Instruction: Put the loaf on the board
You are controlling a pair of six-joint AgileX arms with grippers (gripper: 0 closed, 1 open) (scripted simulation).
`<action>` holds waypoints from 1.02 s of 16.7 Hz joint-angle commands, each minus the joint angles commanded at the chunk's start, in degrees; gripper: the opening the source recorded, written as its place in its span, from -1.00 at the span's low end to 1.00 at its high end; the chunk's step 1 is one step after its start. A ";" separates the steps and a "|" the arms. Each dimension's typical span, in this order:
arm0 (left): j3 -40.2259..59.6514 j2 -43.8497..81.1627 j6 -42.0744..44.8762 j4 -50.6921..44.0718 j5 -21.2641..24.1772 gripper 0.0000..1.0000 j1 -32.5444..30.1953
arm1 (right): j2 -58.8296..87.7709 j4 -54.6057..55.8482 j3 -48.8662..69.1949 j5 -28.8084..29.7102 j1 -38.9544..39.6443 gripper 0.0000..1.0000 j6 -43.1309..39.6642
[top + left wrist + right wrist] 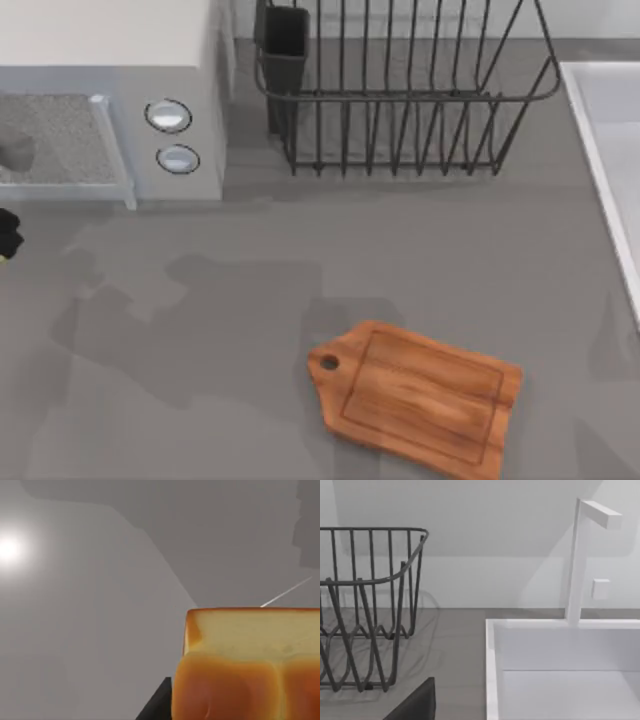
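1. The brown wooden cutting board lies flat on the grey worktop toward the near edge, right of centre in the top view. Its tapered handle end with the round hole points to the left, and a groove runs around its face. Nothing rests on it.
2. The small blocky loaf, with golden-yellow sides and an orange-brown segmented crust, sits very close to the left wrist camera, with a dark part of the left arm showing just beside it. The left arm's fingers are clamped on it.
3. A small dark piece of the left arm sits at the far left edge of the top view, well apart from the board.
4. The right wrist camera faces a dark wire dish rack and a white sink basin with a white tap. Whether the right arm's fingers are apart or together, I cannot tell.
5. In the top view, the rack stands at the back, and a white microwave-like appliance with two round knobs stands at the back left.
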 joint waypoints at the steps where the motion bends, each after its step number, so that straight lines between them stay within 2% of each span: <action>1: 0.93 0.88 -0.16 -1.15 0.54 -1.00 0.02 | 0.00 0.00 0.00 0.00 0.00 1.00 0.00; 10: 1.19 2.07 -1.79 -3.47 1.46 -1.00 -1.65 | 0.00 0.00 0.00 0.00 0.00 1.00 0.00; 13: 0.44 3.99 -8.38 -6.97 2.82 -1.00 -7.51 | 0.00 0.00 0.00 0.00 0.00 1.00 0.00; 17: 1.99 7.71 -24.83 -11.10 3.58 -1.00 -20.38 | 0.00 0.00 0.00 0.00 0.00 1.00 0.00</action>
